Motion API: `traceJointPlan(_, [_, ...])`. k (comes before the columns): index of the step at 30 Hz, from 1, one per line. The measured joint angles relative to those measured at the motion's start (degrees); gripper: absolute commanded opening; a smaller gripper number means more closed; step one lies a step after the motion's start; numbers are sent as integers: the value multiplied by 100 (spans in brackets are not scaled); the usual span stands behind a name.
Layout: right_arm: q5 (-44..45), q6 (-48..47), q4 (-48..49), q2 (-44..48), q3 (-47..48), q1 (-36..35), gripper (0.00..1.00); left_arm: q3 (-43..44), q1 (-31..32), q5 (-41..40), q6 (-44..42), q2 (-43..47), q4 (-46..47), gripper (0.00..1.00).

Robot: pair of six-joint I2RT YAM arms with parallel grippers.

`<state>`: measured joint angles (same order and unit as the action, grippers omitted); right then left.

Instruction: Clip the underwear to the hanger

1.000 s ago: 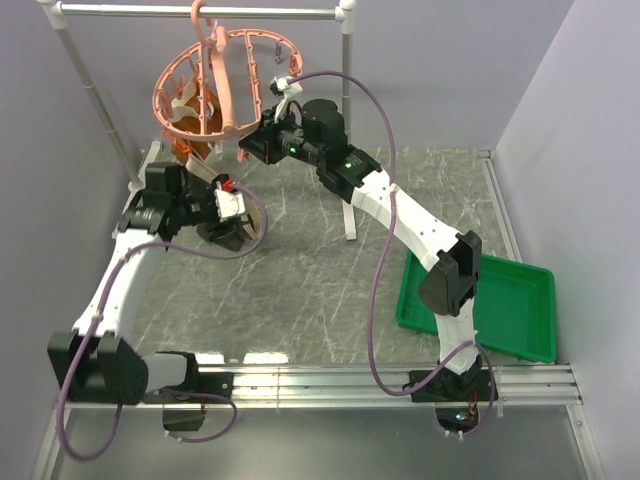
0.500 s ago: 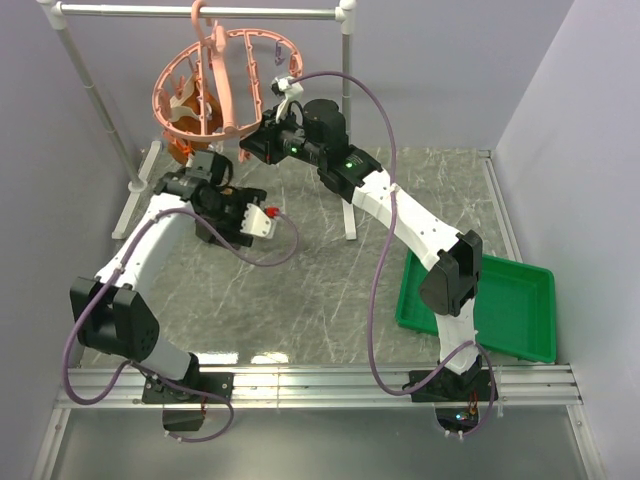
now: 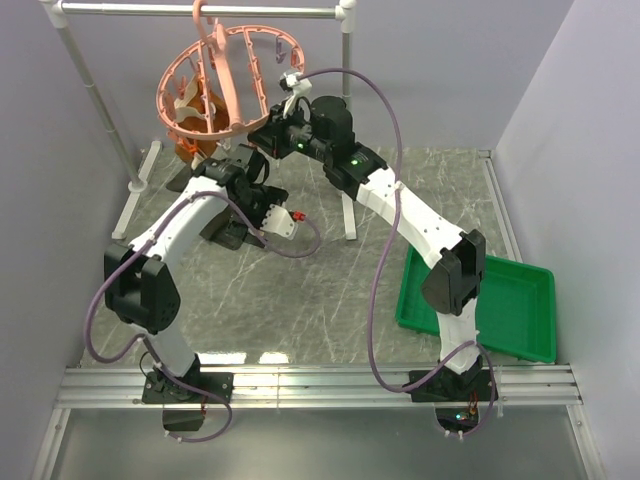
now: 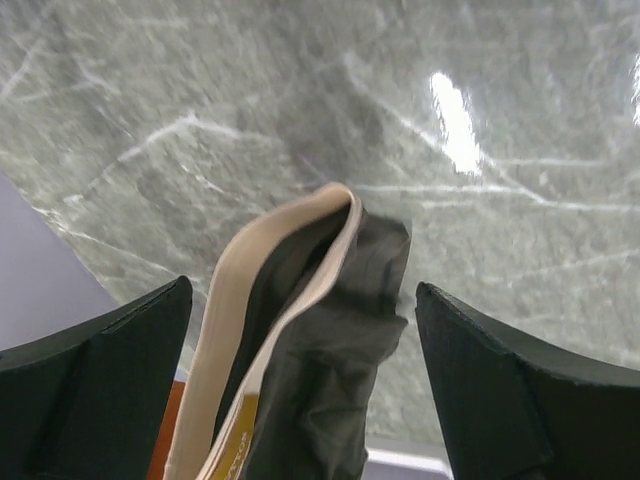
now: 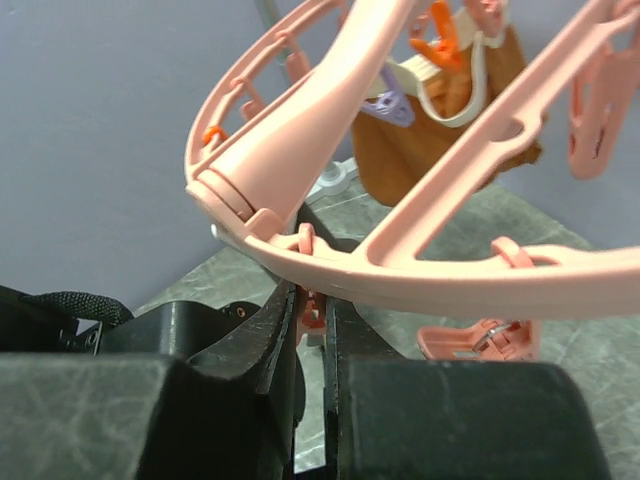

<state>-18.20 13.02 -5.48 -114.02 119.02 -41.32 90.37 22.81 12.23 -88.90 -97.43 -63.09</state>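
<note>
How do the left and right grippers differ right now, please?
The left gripper is wide open around the underwear; the right gripper is shut on a pink clip of the hanger. The left sits low over the table; the right is up at the hanger. Both have black fingers.

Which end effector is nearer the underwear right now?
Left. The left end effector straddles the underwear, open; the right end effector is up at the hanger, closed on it.
</note>
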Motion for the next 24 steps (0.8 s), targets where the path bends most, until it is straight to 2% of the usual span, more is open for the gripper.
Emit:
traceJointPlan(11, [203,-116,37,11,-24,125,0,798,81,-474,31,-658,-568,99])
traceJointPlan(17, [256,-138,39,11,-24,136,0,780,197,-654,166,-796,-529,99])
traceJointPlan(24, [-52,-22,4,11,-24,2,0,450,428,-1014,365,-901,-11,99])
